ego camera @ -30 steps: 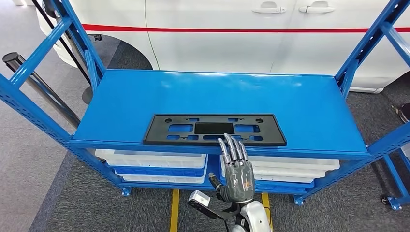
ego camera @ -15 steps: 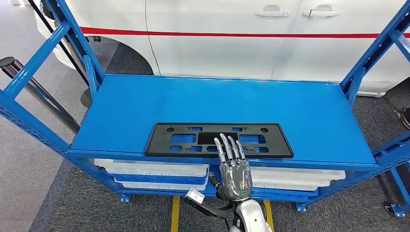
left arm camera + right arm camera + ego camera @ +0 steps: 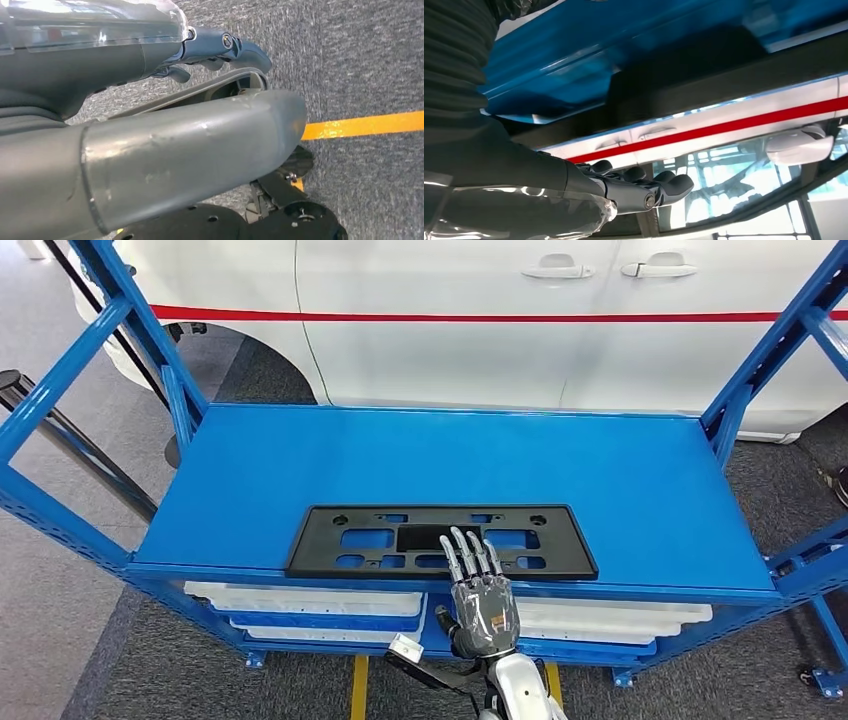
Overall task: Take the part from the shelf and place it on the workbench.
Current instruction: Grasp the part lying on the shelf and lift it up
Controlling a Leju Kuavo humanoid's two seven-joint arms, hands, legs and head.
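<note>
My right robot hand (image 3: 482, 592), fingers straight and holding nothing, has advanced over the near edge of the part (image 3: 441, 541), which lies flat at the shelf (image 3: 620, 480) front, so I judge the grasp imminent.

head view high, looking down on shelf (image 3: 300, 470), left wrist view close above floor (image 3: 370, 60), right wrist view shares shelf

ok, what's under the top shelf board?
White trays on a lower blue level, to the left and right of the right hand. The hand and the board's front edge cover the middle; tray contents can't be seen.
</note>
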